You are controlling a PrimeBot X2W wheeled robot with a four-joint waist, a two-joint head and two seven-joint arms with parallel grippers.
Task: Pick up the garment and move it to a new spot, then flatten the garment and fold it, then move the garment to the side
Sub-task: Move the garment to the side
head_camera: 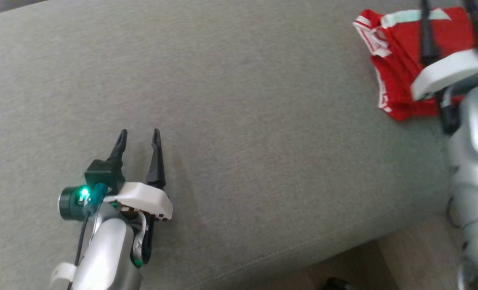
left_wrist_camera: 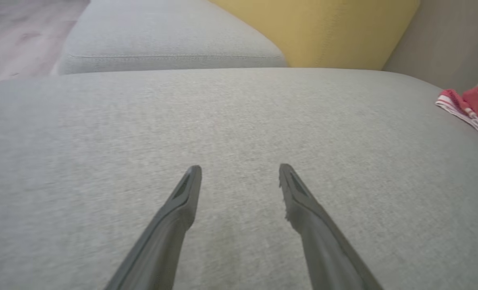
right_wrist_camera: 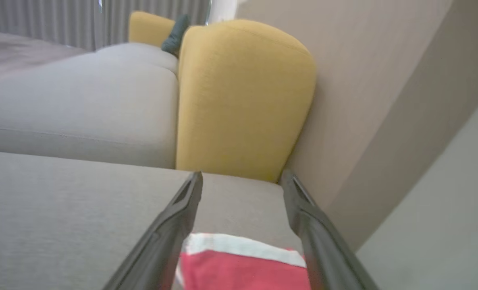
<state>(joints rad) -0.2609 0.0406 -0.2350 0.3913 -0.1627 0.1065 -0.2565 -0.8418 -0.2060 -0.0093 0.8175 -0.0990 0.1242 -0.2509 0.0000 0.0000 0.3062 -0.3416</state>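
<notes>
The red garment (head_camera: 400,60) with its white trim sits in a compact, layered bundle at the far right of the grey seat cushion (head_camera: 263,121), close to that cushion's right-hand end, white band along its far edge. Right over it is the right gripper (right_wrist_camera: 242,177), fingers spread wide and gripping nothing, and in the right wrist view the red cloth lies below and between them; whether the fingers touch the fabric cannot be told. Beyond the garment stands a yellow back cushion (right_wrist_camera: 243,96) against a beige wall (right_wrist_camera: 364,80). Well away, at the lower left of the head view, the left gripper (head_camera: 139,133) is over bare grey fabric, its two dark fingers parted and empty, pointing across the seat
</notes>
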